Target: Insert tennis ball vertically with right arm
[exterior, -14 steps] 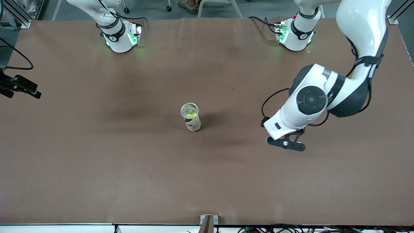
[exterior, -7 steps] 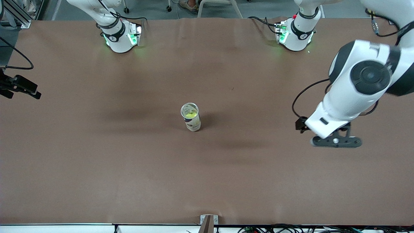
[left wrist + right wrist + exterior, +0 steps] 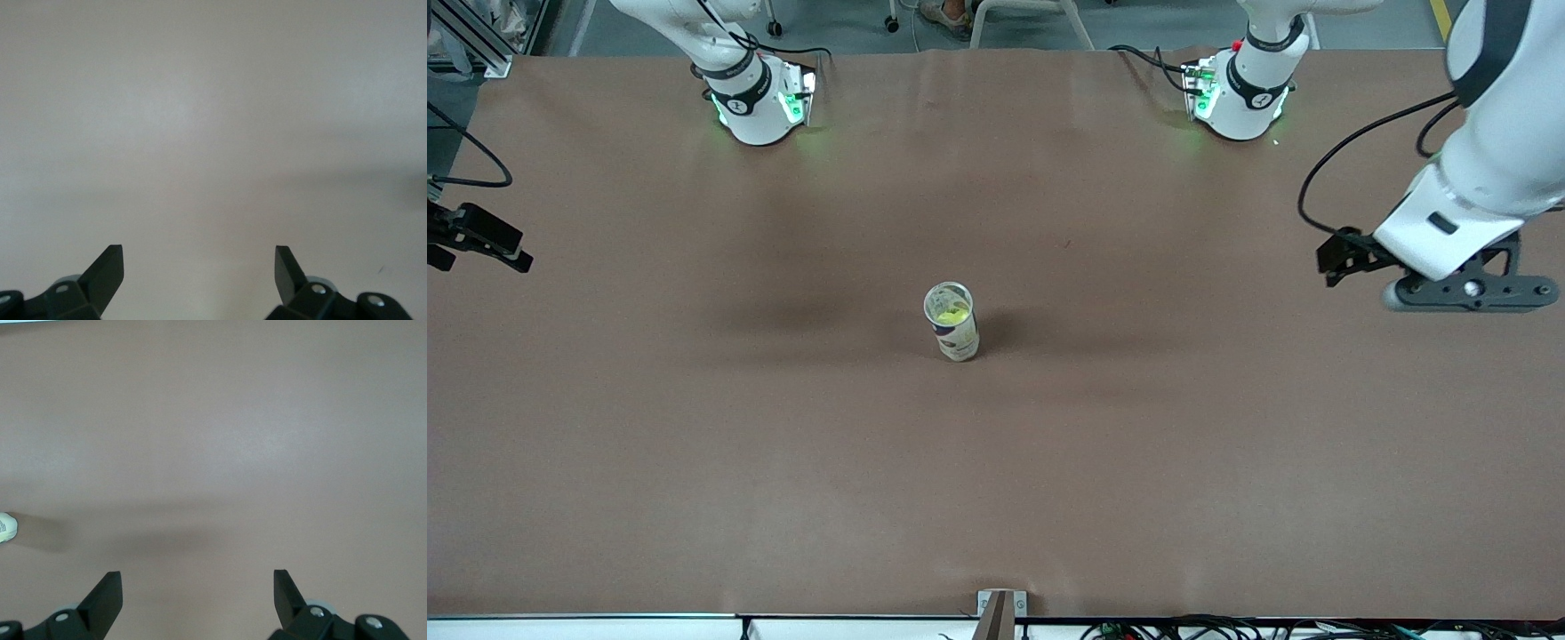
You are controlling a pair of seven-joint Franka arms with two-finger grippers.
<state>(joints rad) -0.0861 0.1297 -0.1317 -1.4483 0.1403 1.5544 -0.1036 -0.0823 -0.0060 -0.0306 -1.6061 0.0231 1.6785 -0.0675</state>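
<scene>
While the ball [image 3: 953, 314] sits in the upright tube [image 3: 951, 322], your right claw [image 3: 197, 587] and left claw [image 3: 199, 267] hang wide, empty, well apart from it

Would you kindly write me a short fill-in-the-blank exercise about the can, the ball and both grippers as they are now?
1. The tennis ball lies inside the ____.
2. The can stands ____ on the table.
3. The left gripper's fingers are ____, holding nothing.
4. The right gripper is open over bare ____.

Missing words: can; upright; open; table
</scene>
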